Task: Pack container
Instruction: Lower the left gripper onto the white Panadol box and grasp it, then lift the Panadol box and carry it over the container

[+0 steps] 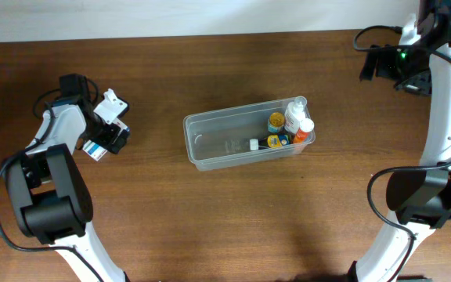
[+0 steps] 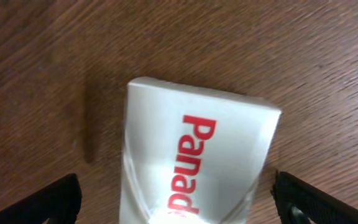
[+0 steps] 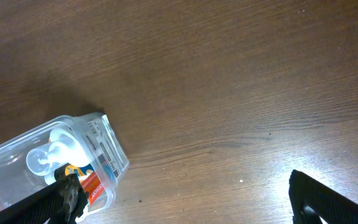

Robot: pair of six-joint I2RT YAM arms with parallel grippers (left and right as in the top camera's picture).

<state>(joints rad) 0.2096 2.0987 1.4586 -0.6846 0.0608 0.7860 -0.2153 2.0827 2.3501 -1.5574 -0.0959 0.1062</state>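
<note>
White carton (image 2: 197,143) lies between our wide left jaws, right jaws equally wide; next we must close, then carry it to the container (image 1: 210,146).

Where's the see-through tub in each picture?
Overhead: the container sits in the middle.
Left wrist: not in it; only a white box shows.
Right wrist: the container is in the bottom-left corner.
Shared landmark: the white bottle at the container's end, overhead and right wrist.

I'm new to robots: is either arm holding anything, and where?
Nothing is held. The open left gripper straddles the white box; the right gripper is open.
</note>
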